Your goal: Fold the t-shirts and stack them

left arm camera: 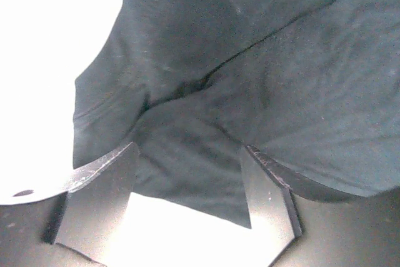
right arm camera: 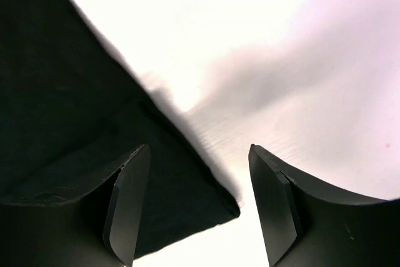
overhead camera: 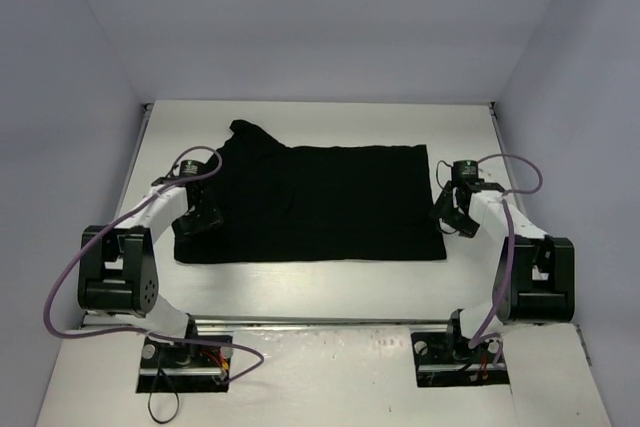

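Garment: plain black cloth t-shirt (overhead camera: 320, 202), laid lengthwise left-right, one end beside each arm.
Left gripper (overhead camera: 197, 219): spread apart over left edge.
Right gripper (overhead camera: 452, 215): spread apart at right corner.

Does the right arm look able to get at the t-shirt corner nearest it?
Probably yes: the right gripper stands open over that corner of the t-shirt, which lies on the table between its fingers, with nothing else in the way.
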`<state>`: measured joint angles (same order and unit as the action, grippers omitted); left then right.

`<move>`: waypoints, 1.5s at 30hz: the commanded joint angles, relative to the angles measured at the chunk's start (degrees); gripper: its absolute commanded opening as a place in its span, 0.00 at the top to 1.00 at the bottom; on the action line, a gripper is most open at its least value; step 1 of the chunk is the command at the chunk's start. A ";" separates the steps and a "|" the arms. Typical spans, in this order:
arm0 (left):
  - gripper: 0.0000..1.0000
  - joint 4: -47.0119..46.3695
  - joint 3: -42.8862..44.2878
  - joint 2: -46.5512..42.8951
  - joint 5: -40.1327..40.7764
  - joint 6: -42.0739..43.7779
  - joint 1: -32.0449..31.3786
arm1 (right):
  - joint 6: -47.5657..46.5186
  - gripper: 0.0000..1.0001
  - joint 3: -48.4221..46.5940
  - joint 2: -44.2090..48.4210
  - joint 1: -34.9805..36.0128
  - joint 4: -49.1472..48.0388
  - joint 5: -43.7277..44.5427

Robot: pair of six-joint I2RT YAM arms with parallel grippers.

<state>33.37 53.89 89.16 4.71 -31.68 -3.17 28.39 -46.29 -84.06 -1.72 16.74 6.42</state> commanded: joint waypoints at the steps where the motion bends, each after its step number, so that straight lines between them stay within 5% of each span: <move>1: 0.35 4.99 8.27 -5.19 2.62 1.76 -0.43 | -2.36 0.38 -11.19 0.34 2.19 2.91 3.40; 7: 0.32 4.37 22.00 2.78 1.34 3.03 -5.80 | -5.23 0.38 -21.50 -9.94 6.56 1.66 2.54; 13: 0.32 0.67 26.23 15.33 1.51 1.75 -7.55 | -5.70 0.38 -25.40 -21.55 7.87 -2.40 1.69; 23: 0.33 -2.10 18.48 18.96 3.96 -2.87 -7.64 | -4.05 0.39 -18.37 -23.08 7.40 -6.11 5.85; 34: 0.33 -1.41 7.37 9.24 3.86 -4.64 -7.51 | -1.33 0.40 -6.01 -12.11 5.05 -4.83 9.07; 40: 0.33 1.09 23.04 8.25 0.01 -1.51 -4.02 | -3.99 0.39 -15.23 -10.66 4.90 -4.44 2.92; 45: 0.33 0.86 40.82 16.13 -5.94 0.35 -0.81 | -4.40 0.39 -25.69 -12.07 4.48 -4.40 0.07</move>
<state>34.95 81.31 101.97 3.41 -34.16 -6.78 25.18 -62.65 -97.18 3.48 12.59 8.45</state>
